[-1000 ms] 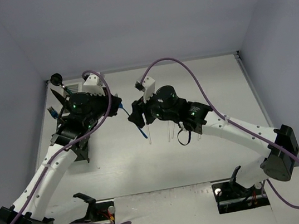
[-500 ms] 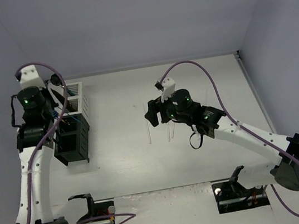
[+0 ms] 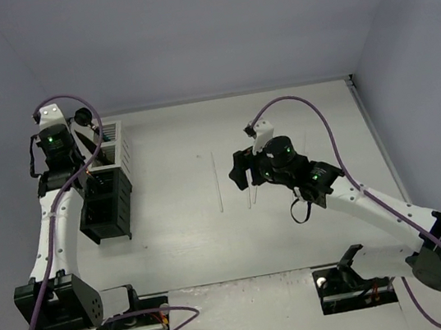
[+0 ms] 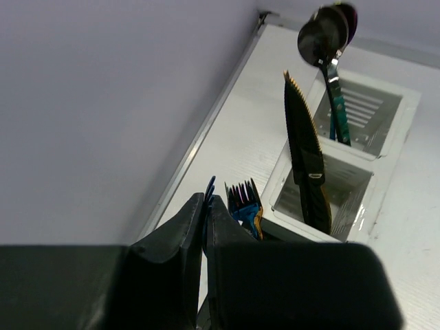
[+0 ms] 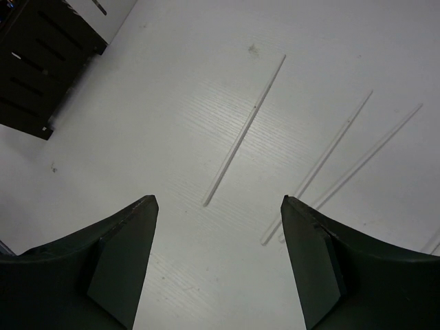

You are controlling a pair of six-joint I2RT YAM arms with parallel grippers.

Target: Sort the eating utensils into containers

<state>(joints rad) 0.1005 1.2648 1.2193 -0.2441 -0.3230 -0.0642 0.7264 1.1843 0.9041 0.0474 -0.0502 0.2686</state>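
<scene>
From above, the left gripper hangs over the row of containers at the left side of the tabletop: 2 white containers farther away, 2 black containers nearer. The right gripper is high over the middle of the tabletop, just beside thin pale chopsticks that lie flat there.

In the left wrist view, the left gripper is clenched, and a thin blue utensil shows its tip between the fingers. Close beside it stands a blue fork. The nearer white container holds a black knife with a gold edge. The farther white container holds spoons.

In the right wrist view, the right gripper is released, with its fingers wide apart and nothing between them. 1 chopstick lies ahead of it and 2 more lie to the right. A black container is at the upper left.
</scene>
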